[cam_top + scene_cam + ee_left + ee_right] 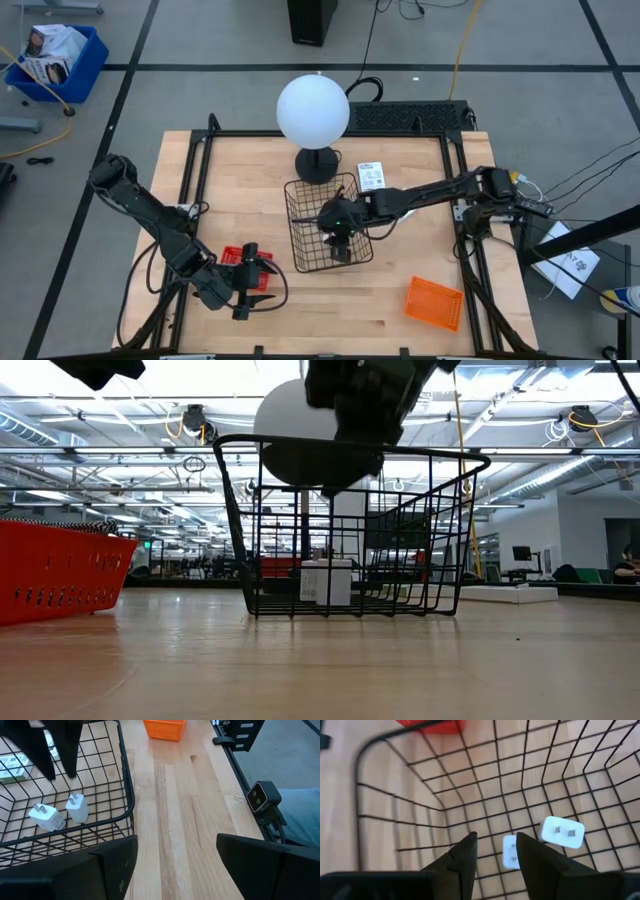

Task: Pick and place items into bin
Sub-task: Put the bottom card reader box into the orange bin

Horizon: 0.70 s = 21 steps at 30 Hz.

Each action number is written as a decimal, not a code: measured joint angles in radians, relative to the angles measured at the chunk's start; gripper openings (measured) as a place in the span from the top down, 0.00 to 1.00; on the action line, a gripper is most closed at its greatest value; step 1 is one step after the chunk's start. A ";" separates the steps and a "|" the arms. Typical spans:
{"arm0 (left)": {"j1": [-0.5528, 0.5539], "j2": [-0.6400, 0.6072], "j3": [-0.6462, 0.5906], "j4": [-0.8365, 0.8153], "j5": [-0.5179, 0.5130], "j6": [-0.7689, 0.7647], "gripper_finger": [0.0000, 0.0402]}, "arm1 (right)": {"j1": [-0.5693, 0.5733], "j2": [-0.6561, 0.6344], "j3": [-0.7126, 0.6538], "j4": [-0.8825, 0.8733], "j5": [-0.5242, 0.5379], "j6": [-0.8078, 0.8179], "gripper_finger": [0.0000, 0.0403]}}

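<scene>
Right wrist view looks down past the right pincer (495,851), whose fingers stand slightly apart and empty above the floor of the black wire basket (395,815). Just beyond the fingertips, two white plug-in chargers lie side by side on the basket's mesh: one (510,852) partly between the tips, the other (562,832) beside it. From the high view, the right arm reaches from the bench's right edge to hang inside the basket (300,225), which sits mid-bench in front of a white globe lamp (313,110). A white packet with black print (371,177) lies flat on the wood just behind the basket. The left pincer (252,281) hovers near the front left, fingers spread wide, close to a red tray (232,256). An orange tray (434,302) rests at the front right. The bench (330,310) is pale planked wood in a black frame, on a grey floor with dark lines. The low view shows a big hall with ceiling strip lights beyond.
</scene>
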 joint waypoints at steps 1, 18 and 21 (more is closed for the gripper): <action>0.000 0.000 0.000 0.000 0.000 0.000 0.32 | 0.007 -0.013 0.000 -0.006 0.000 0.003 0.69; 0.000 0.000 0.000 0.000 -0.002 -0.001 0.32 | 0.181 -0.278 0.000 -0.220 0.385 0.166 0.97; 0.000 0.000 0.000 0.000 -0.003 -0.002 0.32 | 0.199 -0.296 0.001 -0.285 0.455 0.230 0.98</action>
